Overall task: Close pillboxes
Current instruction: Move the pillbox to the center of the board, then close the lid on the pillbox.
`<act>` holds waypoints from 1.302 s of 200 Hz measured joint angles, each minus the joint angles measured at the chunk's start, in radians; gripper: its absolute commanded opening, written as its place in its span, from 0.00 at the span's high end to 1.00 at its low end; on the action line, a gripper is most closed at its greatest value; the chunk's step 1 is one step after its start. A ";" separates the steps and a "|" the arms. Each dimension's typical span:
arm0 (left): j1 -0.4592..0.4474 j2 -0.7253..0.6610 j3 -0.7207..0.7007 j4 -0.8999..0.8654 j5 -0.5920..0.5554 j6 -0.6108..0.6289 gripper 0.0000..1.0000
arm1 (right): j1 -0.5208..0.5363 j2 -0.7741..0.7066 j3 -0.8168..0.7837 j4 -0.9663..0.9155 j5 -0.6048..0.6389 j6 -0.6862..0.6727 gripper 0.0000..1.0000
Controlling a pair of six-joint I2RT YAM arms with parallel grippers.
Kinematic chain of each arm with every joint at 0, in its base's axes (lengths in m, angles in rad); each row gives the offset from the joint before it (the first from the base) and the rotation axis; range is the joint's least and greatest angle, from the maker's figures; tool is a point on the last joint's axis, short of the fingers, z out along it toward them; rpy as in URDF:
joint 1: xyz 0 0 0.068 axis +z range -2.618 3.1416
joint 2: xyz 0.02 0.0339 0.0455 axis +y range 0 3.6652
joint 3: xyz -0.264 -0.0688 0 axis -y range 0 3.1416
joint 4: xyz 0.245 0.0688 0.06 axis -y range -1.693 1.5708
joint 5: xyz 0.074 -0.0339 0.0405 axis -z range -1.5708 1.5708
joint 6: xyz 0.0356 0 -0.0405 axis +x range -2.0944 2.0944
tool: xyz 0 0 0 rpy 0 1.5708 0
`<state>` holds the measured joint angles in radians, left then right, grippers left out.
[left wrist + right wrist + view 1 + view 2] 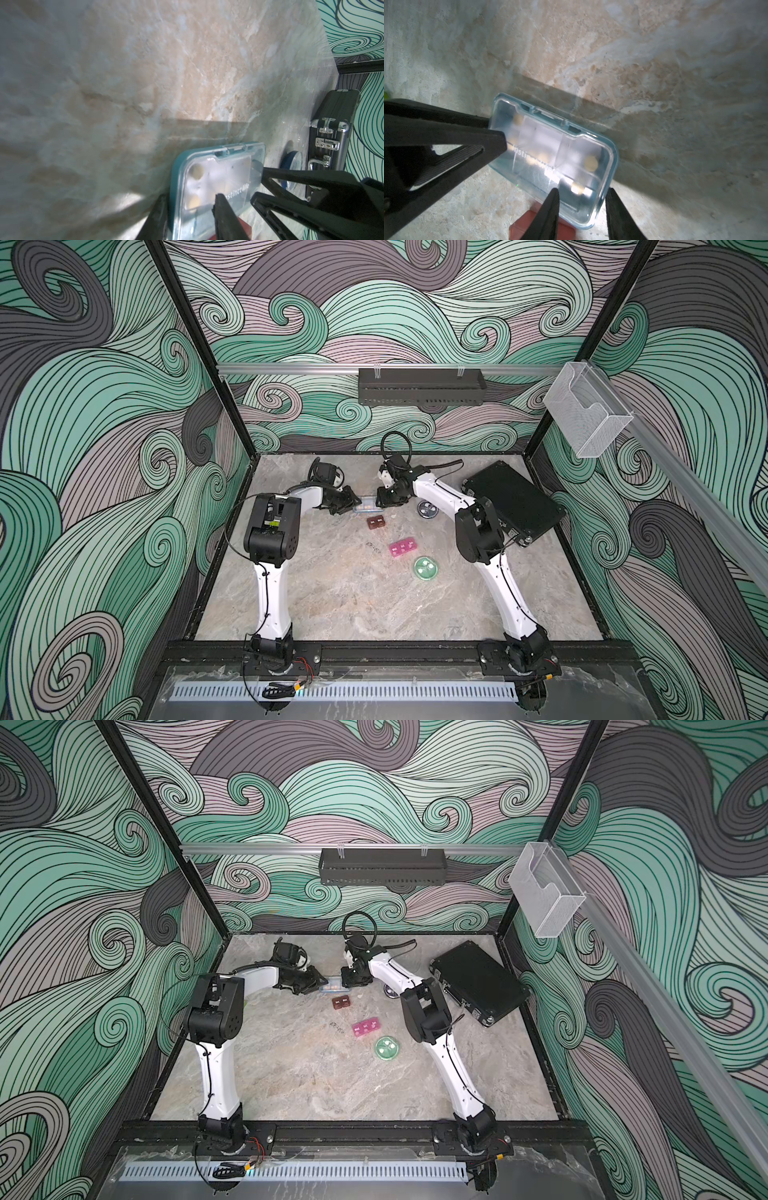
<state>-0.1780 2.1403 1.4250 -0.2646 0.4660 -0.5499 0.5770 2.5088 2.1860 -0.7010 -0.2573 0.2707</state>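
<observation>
The pale blue pillbox point(367, 504) sits between my two grippers at the back of the table, its clear lid down over several tan pills. My left gripper point(190, 199) is closing on one end of this pillbox point(218, 172), one finger on the teal rim and one on the lid. My right gripper point(583, 191) is shut on the other end of the box point(550, 153). The brown pillbox point(376, 522) lies just in front. The pink pillbox point(403, 548) and the round green pillbox point(426, 568) lie nearer the middle. The round dark blue pillbox point(428, 510) rests beside my right arm.
A large black case point(513, 499) lies flat at the back right, close to my right arm's elbow. Patterned walls close in the table on three sides. A black wire shelf point(419, 385) and a white wire-mesh holder point(586, 414) hang above.
</observation>
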 measured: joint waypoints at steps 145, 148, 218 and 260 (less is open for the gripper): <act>-0.021 0.004 0.011 0.023 -0.036 -0.001 0.68 | 0.000 0.029 0.068 -0.069 0.040 -0.005 0.58; -0.022 0.005 0.011 0.023 -0.038 -0.002 0.68 | 0.000 0.029 0.068 -0.069 0.042 -0.005 0.57; -0.054 0.003 0.013 0.027 -0.070 -0.010 0.60 | 0.011 0.026 0.059 -0.081 0.049 -0.020 0.43; -0.058 0.002 0.015 0.024 -0.078 -0.010 0.56 | 0.013 0.025 0.056 -0.083 0.048 -0.024 0.44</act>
<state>-0.2356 2.1418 1.4399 -0.2405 0.3878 -0.5594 0.5896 2.5340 2.2425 -0.7841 -0.2089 0.2470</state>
